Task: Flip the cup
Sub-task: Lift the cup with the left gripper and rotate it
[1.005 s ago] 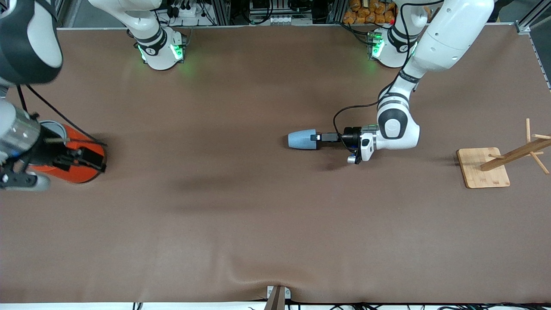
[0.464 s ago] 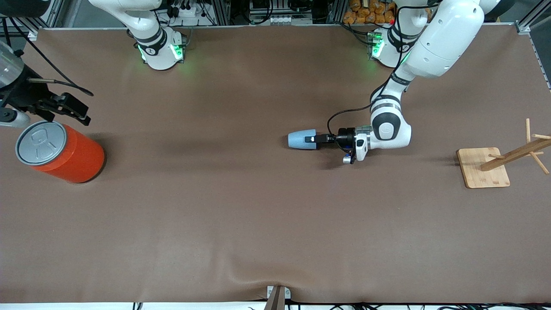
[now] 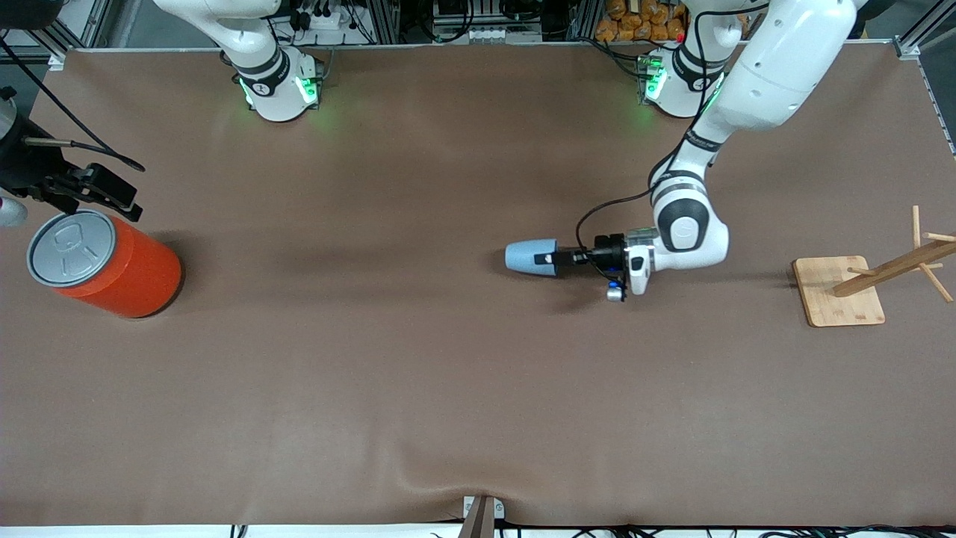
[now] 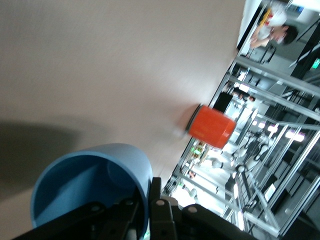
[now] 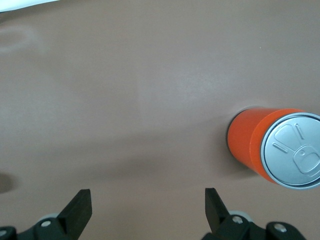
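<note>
Light-blue cup (image 3: 532, 258) lies on its side near the middle of the brown table (image 3: 418, 359), its closed narrow end pointing toward the right arm's end of the table and its open mouth facing the left arm's end. Left pincer (image 3: 556, 259) reaches in level with the table from that open side and is clamped on the rim of the cup, one finger inside the mouth and the other against the outer wall. In the left wrist view the cup (image 4: 92, 187) shows its hollow blue interior right in front of the pincer (image 4: 142, 212), with the black fingers (image 4: 157, 200) gripping the edge of the rim; whether the cup rests on the table or is held just above it cannot be told, though a dark shadow lies close beneath it. Right pincer (image 3: 93, 190) hangs at the right arm's end of the table, over the surface just beside the orange can (image 3: 104, 265), which stands upright with its grey pull-tab lid on top. From the right wrist view, that pincer (image 5: 147, 212) has its fingers (image 5: 77, 212) spread wide apart, holding nothing, and the can (image 5: 275, 150) stands off to one side of it. A wooden peg rack (image 3: 859, 284) on a square base sits at the left arm's end of the table, well apart from the cup.
</note>
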Robot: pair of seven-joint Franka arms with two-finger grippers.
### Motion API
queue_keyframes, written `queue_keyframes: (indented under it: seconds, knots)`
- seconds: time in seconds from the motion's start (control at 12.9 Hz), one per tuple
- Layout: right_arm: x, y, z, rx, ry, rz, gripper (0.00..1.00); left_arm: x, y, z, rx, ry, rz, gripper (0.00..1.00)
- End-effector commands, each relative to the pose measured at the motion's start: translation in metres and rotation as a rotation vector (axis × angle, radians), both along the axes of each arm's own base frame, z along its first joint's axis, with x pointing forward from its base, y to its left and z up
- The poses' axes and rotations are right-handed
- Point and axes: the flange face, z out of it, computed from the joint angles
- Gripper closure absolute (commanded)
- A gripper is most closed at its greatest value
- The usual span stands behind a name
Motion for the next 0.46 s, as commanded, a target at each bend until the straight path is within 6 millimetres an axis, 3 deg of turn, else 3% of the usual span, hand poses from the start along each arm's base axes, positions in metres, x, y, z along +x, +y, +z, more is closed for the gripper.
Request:
queue_keyframes:
  seconds: [0.0, 0.23, 0.39]
  knots:
    - [0.003, -0.001, 0.006, 0.027, 0.013, 0.006, 0.00, 0.053, 0.048, 0.059, 0.074, 0.003, 0.037, 1.00]
    - [0.003, 0.001, 0.006, 0.018, 0.009, 0.012, 0.00, 0.118, 0.109, 0.120, 0.233, 0.008, 0.049, 1.00]
    - [0.003, 0.000, 0.006, -0.008, 0.009, 0.014, 0.00, 0.140, 0.136, 0.147, 0.369, -0.001, 0.039, 1.00]
